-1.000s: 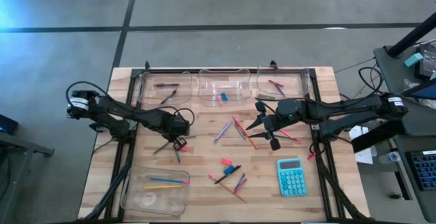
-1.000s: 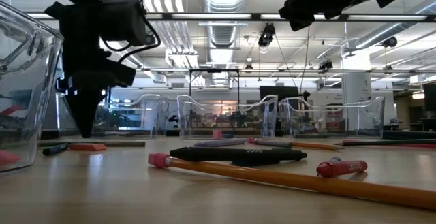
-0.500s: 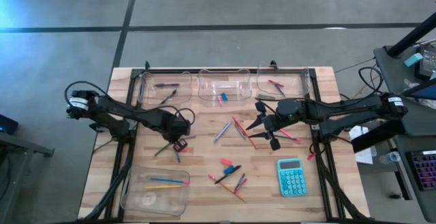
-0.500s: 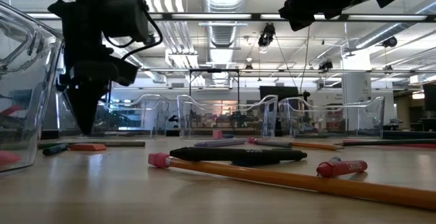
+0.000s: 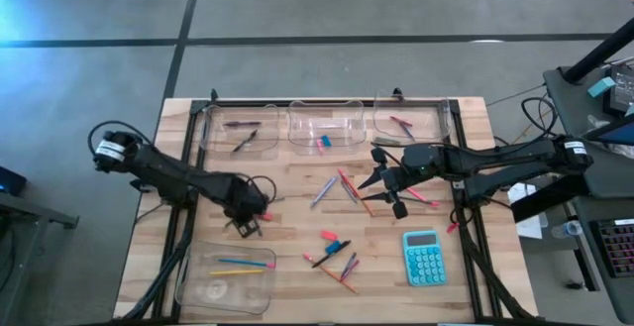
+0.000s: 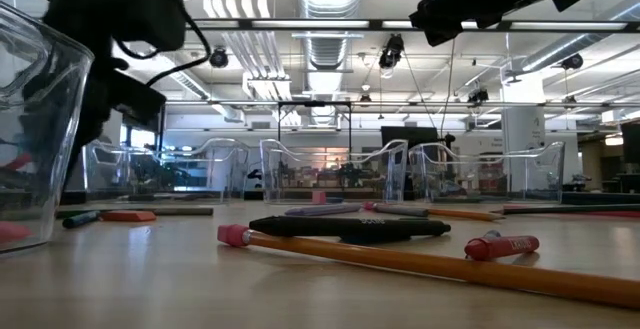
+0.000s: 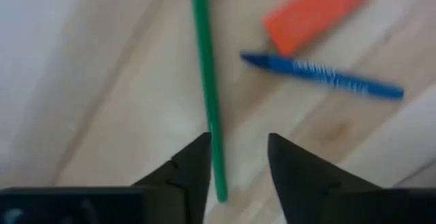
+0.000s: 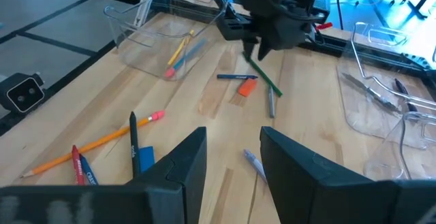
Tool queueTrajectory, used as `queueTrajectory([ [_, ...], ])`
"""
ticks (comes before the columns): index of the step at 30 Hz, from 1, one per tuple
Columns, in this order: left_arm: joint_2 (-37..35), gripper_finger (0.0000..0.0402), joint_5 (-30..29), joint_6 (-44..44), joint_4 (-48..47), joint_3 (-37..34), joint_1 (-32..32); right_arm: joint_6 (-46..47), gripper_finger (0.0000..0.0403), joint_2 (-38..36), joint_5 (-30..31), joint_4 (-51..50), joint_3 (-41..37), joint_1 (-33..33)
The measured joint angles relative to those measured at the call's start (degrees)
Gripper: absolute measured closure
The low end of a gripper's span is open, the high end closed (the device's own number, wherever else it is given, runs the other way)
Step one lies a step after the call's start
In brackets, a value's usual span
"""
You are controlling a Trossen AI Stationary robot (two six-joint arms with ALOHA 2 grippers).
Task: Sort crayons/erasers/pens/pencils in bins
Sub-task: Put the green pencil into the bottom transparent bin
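Note:
My left gripper (image 7: 238, 149) points down at the table's left middle (image 5: 248, 225), open. A green pencil (image 7: 206, 74) lies flat on the wood, and its end (image 7: 221, 195) reaches in between the fingers, close beside one of them. An orange-red eraser (image 7: 317, 13) and a blue crayon (image 7: 320, 77) lie just beyond. My right gripper (image 8: 234, 139) hangs open and empty above the table's right middle (image 5: 381, 195). Three clear bins (image 5: 322, 128) stand along the far edge. A fourth bin (image 5: 226, 278) at the near left holds pencils. My left gripper's fingers straddle the green pencil's end (image 7: 219, 183) from above, one finger (image 7: 197, 166) right beside it. Whether that finger touches the pencil, I cannot tell. The pencil lies flat on the table.
Loose sticks lie scattered at the table's middle (image 5: 342, 187) and nearer the front (image 5: 332, 252), among them a yellow pencil (image 6: 400, 259), a black pen (image 6: 350, 227) and a red crayon (image 6: 500, 246). A teal calculator (image 5: 423, 257) sits at the near right.
My left gripper has moved toward the table's near edge and a little toward its left edge, staying pointed down. In the low view it has slid behind the near-left bin's wall.

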Motion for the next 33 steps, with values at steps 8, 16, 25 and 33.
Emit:
queueTrajectory([
  [8,0.0,0.0226,1.42,-4.75,-3.87,-1.85,-6.4,0.0,0.0275,0.0,0.02,0.13,0.0,0.01],
  [16,-0.01,0.0226,2.6,-5.58,-3.55,-5.07,-7.0,0.0,0.0275,0.0,0.02,0.24,0.0,0.0],
  [25,-0.2,0.0226,4.74,-5.12,-0.87,-8.76,-6.91,-0.01,0.0275,0.0,0.02,0.24,0.0,0.01],
  [33,-0.15,0.027,4.74,-2.68,1.91,-10.74,-6.94,0.0,0.0275,0.0,0.02,0.24,0.0,0.0],
])
